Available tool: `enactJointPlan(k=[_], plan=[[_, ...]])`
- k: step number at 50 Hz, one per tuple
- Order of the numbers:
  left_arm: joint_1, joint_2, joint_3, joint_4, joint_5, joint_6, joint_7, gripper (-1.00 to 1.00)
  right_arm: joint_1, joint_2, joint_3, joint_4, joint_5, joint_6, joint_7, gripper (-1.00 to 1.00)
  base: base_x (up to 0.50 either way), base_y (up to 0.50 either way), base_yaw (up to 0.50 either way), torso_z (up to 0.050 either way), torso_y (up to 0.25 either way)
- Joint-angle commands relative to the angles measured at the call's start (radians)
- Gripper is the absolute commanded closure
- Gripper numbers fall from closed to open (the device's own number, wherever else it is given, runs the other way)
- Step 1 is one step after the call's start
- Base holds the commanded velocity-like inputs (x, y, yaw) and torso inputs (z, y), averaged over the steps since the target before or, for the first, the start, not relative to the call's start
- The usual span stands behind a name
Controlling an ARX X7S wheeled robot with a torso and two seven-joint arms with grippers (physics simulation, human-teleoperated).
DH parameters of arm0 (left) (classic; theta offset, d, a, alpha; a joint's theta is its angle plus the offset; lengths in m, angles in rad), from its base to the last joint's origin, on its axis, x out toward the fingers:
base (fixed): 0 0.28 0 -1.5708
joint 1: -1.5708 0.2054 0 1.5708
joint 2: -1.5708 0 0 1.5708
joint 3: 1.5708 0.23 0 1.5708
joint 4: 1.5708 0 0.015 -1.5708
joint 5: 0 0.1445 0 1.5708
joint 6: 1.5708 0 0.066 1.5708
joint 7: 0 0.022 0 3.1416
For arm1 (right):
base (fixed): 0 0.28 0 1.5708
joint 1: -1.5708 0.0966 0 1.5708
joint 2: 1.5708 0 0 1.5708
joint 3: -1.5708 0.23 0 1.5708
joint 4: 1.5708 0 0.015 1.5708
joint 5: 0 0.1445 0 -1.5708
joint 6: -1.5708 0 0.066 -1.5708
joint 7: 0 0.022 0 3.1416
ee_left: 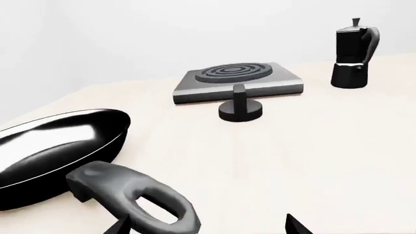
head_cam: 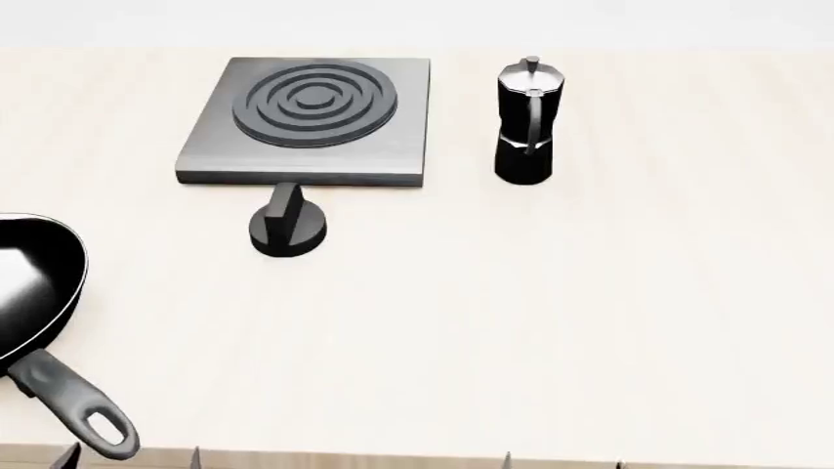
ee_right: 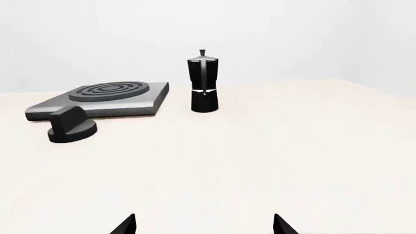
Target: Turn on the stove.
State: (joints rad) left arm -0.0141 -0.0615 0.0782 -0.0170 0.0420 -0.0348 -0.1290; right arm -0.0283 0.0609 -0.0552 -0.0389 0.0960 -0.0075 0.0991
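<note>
Stove: flat square brushed grey metal slab with raised concentric burner rings (head_cam: 311, 117) lies at the far side of my pale wooden table (head_cam: 548, 322).
Knob: black round ridged knob (head_cam: 288, 228) sits just in front of the slab's near edge.
My left gripper (ee_left: 206, 228): spread apart, holding nothing, beside the glossy black frying pan (ee_left: 52, 151).
My right gripper (ee_right: 204, 225): spread apart, empty.
Moka pot: black-and-silver moka pot (head_cam: 528, 122) stands upright right of the slab.

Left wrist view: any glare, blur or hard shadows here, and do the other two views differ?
Left wrist view: sharp throughout, broad white glare on the pan, only faint shadow under the knob. Head view: flat even light, a small highlight on the pan, the stove crisp. Right wrist view: no glare, the pot in focus, shadows barely visible.
</note>
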Motion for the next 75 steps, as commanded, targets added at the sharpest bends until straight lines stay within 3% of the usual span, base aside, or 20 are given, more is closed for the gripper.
enactJointPlan(k=[1,13,20,23,40,75], plan=[[0.05,0.002,-0.017,0.221,-0.023,-0.077,0.01,-1.0,-0.046,0.006,0.003,-0.262,0.004,0.074,0.023,-1.0,0.0,0.0,0.0,0.0,0.0],[0.116,-0.027,-0.028,0.632,-0.075,-0.267,-0.004,-1.0,-0.072,0.041,-0.01,-0.681,0.034,0.255,0.07,-1.0,0.0,0.0,0.0,0.0,0.0],[0.132,-0.038,-0.034,0.74,-0.099,-0.309,-0.013,-1.0,-0.072,0.055,-0.016,-0.774,0.039,0.298,0.094,-1.0,0.0,0.0,0.0,0.0,0.0],[0.16,-0.039,-0.03,0.686,-0.096,-0.22,-0.017,-1.0,-0.073,0.058,-0.015,-0.774,0.038,0.292,0.103,-1.0,0.0,0.0,0.0,0.0,0.0],[0.164,-0.061,-0.02,0.693,-0.115,-0.202,-0.044,-1.0,-0.073,0.084,-0.025,-0.804,0.048,0.302,0.128,-1.0,0.03,0.0,0.0,0.0,0.0],[0.18,-0.101,0.01,0.724,-0.169,-0.211,-0.064,-1.0,-0.073,0.118,-0.035,-0.833,0.078,0.315,0.166,-1.0,0.5,0.0,0.0,0.0,0.0]])
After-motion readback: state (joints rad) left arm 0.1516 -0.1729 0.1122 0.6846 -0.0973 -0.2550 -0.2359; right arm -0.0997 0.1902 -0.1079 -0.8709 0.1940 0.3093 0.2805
